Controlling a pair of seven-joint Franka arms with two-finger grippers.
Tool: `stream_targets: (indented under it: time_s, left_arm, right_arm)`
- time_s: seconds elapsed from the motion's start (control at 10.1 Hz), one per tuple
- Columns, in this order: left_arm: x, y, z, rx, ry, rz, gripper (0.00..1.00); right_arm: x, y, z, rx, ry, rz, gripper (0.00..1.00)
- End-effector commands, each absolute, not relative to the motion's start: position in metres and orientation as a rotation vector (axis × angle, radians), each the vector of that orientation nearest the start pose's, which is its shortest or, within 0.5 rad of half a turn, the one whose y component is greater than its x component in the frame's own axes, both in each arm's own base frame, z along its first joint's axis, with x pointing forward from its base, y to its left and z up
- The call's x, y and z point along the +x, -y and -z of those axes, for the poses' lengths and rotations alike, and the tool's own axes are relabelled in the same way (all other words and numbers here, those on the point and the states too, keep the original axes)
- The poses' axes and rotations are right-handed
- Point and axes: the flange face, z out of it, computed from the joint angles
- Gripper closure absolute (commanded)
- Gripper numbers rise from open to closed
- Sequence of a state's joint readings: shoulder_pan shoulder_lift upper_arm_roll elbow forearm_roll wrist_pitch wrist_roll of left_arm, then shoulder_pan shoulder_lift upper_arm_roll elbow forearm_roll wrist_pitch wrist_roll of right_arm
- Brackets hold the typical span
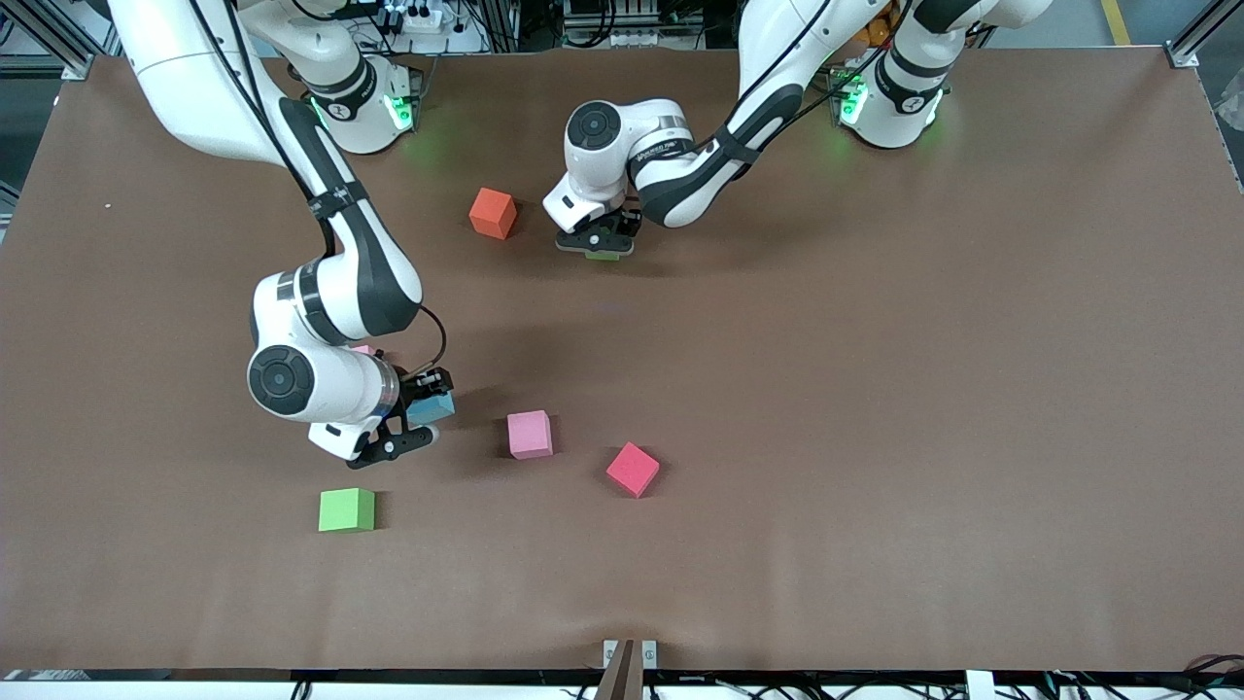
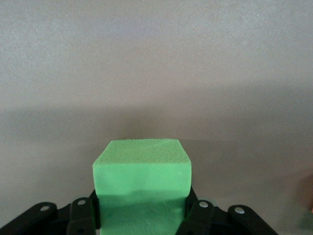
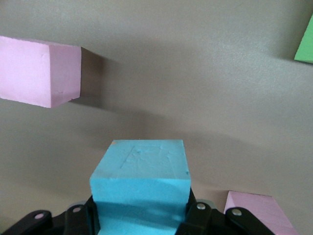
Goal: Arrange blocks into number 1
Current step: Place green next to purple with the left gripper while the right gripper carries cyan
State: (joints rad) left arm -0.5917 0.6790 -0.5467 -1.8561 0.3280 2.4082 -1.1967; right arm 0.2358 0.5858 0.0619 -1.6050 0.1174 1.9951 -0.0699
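Beside the orange block [image 1: 493,213], left gripper [image 1: 595,240] clamping a green block [image 2: 141,188]; right gripper [image 1: 416,420] clamping the blue block [image 3: 140,188]

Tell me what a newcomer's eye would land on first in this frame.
Both arms are busy at once: the right gripper is shut on a blue block, low over the table's right-arm end, and the left gripper is shut on a green block beside the loose orange block. Nearer the front camera lie a pink block, a red block and another green block, scattered, forming no numeral yet.
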Motion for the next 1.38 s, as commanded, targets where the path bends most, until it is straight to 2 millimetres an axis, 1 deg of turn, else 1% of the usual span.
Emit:
stream_targets:
  time_s: [0.0, 0.1, 0.2, 0.3, 0.39, 0.49, 0.59, 0.69, 0.79, 0.89, 0.99, 1.09, 1.18, 1.28]
  left_arm:
    - [0.271, 0.563, -0.191, -3.159, -0.156, -0.134, 1.0]
    - [0.27, 0.562, -0.188, -3.154, -0.166, -0.135, 0.01]
    - [0.271, 0.561, -0.189, -3.152, -0.176, -0.12, 0.0]
    - [0.272, 0.562, -0.193, -3.154, -0.181, -0.11, 0.0]
    - [0.28, 0.562, -0.205, -3.161, -0.165, -0.085, 0.0]
    - [0.289, 0.561, -0.222, -3.17, -0.133, -0.061, 0.0]
    - [0.294, 0.559, -0.241, -3.167, -0.074, -0.027, 0.0]
    - [0.299, 0.557, -0.265, -3.173, 0.037, 0.004, 0.0]
    - [0.314, 0.547, -0.29, -3.172, 0.084, 0.049, 0.0]
    - [0.339, 0.532, -0.306, -3.164, 0.148, 0.09, 0.0]
    - [0.368, 0.515, -0.314, -3.168, 0.193, 0.112, 0.0]
    - [0.397, 0.497, -0.32, -3.17, 0.15, 0.14, 0.0]
    - [0.428, 0.475, -0.327, -3.173, 0.048, 0.165, 0.0]
    - [0.463, 0.451, -0.335, -3.177, -0.057, 0.186, 0.0]
  right_arm:
    - [0.626, -0.222, -0.276, -2.973, 0.392, -0.383, 1.0]
    - [0.612, -0.243, -0.28, -2.985, 0.375, -0.412, 1.0]
    - [0.599, -0.252, -0.279, -2.991, 0.384, -0.427, 1.0]
    - [0.591, -0.252, -0.278, -2.993, 0.386, -0.445, 1.0]
    - [0.582, -0.259, -0.278, -2.99, 0.405, -0.461, 1.0]
    - [0.57, -0.269, -0.277, -2.99, 0.433, -0.475, 1.0]
    - [0.562, -0.275, -0.275, -2.997, 0.428, -0.488, 1.0]
    - [0.548, -0.29, -0.275, -3.005, 0.436, -0.491, 1.0]
    - [0.533, -0.309, -0.273, -3.021, 0.43, -0.482, 1.0]
    - [0.521, -0.329, -0.273, -3.034, 0.42, -0.473, 1.0]
    - [0.509, -0.348, -0.272, -3.046, 0.413, -0.465, 1.0]
    - [0.498, -0.37, -0.271, -3.058, 0.388, -0.434, 1.0]
    - [0.489, -0.388, -0.27, -3.069, 0.34, -0.393, 1.0]
    - [0.484, -0.398, -0.265, -3.075, 0.305, -0.371, 1.0]
